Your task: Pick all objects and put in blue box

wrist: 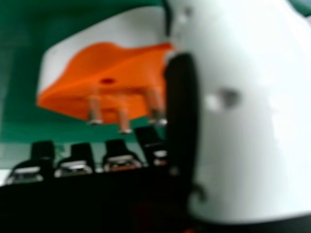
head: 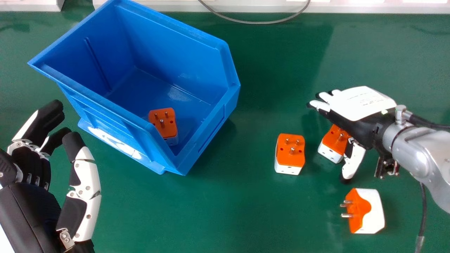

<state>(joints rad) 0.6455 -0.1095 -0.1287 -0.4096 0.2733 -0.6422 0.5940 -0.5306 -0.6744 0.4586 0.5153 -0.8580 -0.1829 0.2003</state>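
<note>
The right hand (head: 362, 128) is open over a plug adapter (head: 336, 140), its fingers stretched out and its thumb (head: 353, 162) well apart from them; the adapter lies under the palm, pins toward the fingers in the right hand view, though whether the hand touches it I cannot tell. A second adapter (head: 290, 153) stands just left of that hand, and a third (head: 374, 211) lies on its side on the robot's side of the thumb. Farther left is the blue box (head: 168, 45), holding a fourth adapter (head: 164, 123). The left hand (head: 84, 175) is beside the box, fingers loosely bent, thumb tip close to the fingertips. Print on the right hand's white back plate (head: 365, 102) is too small to read.
</note>
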